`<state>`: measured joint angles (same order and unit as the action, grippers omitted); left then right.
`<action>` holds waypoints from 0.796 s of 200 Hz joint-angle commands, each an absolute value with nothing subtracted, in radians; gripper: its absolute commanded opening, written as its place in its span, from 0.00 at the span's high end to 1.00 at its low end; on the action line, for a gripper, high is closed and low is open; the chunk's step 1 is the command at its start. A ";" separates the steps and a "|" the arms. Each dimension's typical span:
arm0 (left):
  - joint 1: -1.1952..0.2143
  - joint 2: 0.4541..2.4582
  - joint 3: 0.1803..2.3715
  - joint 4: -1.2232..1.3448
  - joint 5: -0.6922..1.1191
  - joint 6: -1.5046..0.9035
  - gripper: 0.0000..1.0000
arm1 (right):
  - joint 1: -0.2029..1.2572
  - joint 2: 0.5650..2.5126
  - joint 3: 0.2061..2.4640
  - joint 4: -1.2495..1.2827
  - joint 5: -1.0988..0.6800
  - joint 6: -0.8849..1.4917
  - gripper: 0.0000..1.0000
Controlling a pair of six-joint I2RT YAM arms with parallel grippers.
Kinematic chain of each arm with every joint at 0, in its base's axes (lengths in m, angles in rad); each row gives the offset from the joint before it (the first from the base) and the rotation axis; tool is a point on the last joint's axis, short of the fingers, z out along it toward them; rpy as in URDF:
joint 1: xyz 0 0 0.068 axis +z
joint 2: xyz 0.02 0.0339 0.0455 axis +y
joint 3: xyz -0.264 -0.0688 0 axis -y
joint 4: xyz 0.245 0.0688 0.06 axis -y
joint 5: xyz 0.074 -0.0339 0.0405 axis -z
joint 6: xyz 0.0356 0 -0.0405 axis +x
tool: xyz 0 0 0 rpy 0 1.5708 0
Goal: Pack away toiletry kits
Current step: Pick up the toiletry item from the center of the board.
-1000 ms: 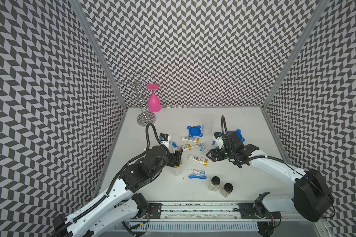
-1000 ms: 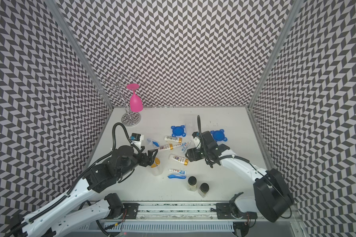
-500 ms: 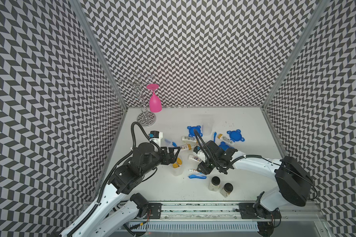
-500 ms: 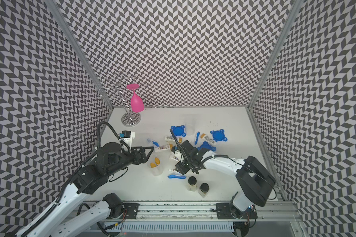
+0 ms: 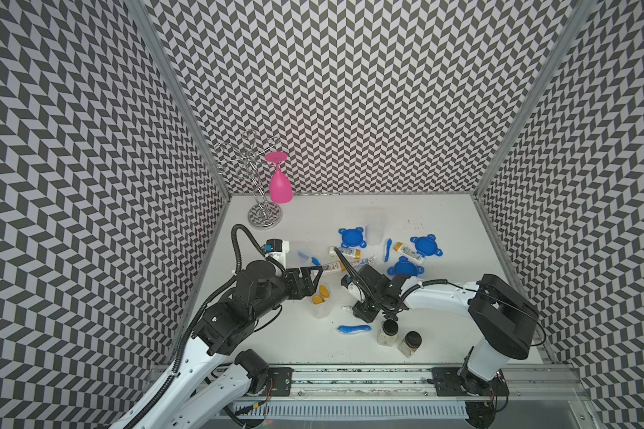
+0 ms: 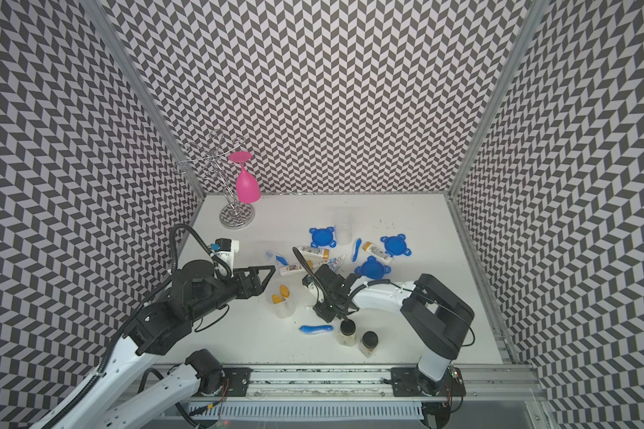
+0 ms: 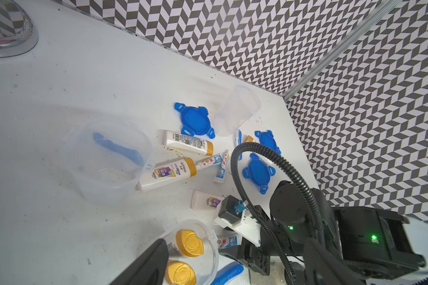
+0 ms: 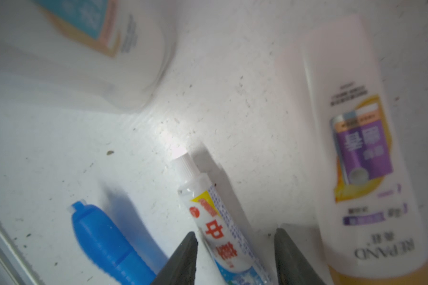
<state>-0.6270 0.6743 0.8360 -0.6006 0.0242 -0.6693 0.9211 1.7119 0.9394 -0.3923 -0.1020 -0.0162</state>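
A clear tub stands upright with two gold-capped white bottles in it. My left gripper hangs open just beside and above its rim. My right gripper is down at the table, open. A white-blue toothpaste tube lies flat between its fingers, with a gap on one side. A blue toothbrush and a lying bottle flank it. Behind lie more bottles, tubes, blue lids, a tub holding a toothbrush and an empty tub.
Two black-capped jars stand close in front of my right gripper. A pink wine glass hangs on a wire rack in the back left corner. Patterned walls close in three sides.
My right arm has swung from the back right to the front middle, come down over the toothpaste tube and narrowed its jaws. My left arm shifted slightly and stays open by the tub.
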 commanded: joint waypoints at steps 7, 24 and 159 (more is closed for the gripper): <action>-0.618 0.678 0.848 -0.614 0.005 -0.660 0.12 | 0.934 1.746 0.921 -0.369 -0.005 -0.003 0.62; -0.617 0.674 0.840 -0.618 -0.006 -0.661 0.13 | 0.934 1.737 0.907 -0.358 0.013 0.004 0.72; -0.628 0.787 0.823 -0.462 0.300 -0.559 0.13 | 0.934 1.256 0.840 -0.112 -0.154 0.034 0.90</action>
